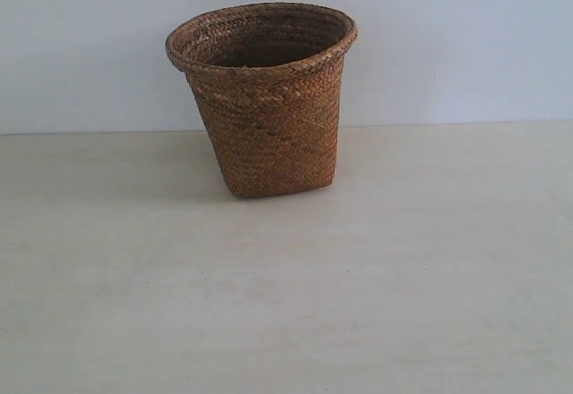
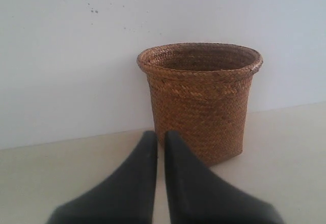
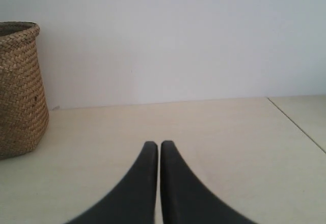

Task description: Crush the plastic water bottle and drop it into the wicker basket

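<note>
**Waiting clenched and empty, with no bottle in sight**

Nearest to you, the left end effector (image 2: pixel 160 135) is sitting clenched, closed almost flush with nothing caught in it. The right end effector (image 3: pixel 159 145) is showing the same: pinched together, gripping nothing. Both are pointing level along the pale desk (image 1: pixel 376 313), which is lying bare ahead of them. I judge this level pose is keeping each wrist camera looking across the surface.

Further on, the wicker basket (image 1: pixel 269 116) is standing upright on the desk, mouth up and close to the wall (image 1: pixel 466 45), which is leaving it open to a drop from above. The left arm is facing it squarely, while the right wrist view is catching only one flank.

The plastic water bottle is not appearing in any view. Only the upper inner weave of the basket is showing, so you cannot tell whether the bottle is lying inside.
</note>
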{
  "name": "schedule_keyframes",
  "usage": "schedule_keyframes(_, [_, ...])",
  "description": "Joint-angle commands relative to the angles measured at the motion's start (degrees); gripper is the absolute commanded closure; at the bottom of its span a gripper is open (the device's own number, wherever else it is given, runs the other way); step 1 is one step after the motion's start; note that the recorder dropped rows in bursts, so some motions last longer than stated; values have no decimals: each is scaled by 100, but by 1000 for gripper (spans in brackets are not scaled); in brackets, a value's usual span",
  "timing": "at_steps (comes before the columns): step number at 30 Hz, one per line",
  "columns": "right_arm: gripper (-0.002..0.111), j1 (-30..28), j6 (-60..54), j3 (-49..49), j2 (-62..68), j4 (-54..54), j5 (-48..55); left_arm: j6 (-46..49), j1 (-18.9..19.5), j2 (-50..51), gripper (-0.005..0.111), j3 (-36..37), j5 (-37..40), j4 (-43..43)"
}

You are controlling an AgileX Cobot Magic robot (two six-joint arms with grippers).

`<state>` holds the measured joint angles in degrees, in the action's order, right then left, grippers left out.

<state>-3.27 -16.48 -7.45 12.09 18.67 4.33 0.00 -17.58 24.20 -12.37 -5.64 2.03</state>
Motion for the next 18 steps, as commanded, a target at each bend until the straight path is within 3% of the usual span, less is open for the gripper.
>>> schedule_keyframes(1, [108,-15,20,5,-21,5,8,-47,-17,-38,102,34,-32,26])
schedule_keyframes(14, [108,-15,20,5,-21,5,8,-47,-17,-38,102,34,-11,26])
schedule_keyframes(18, [108,-15,20,5,-21,5,31,-47,-17,-382,102,34,679,-203])
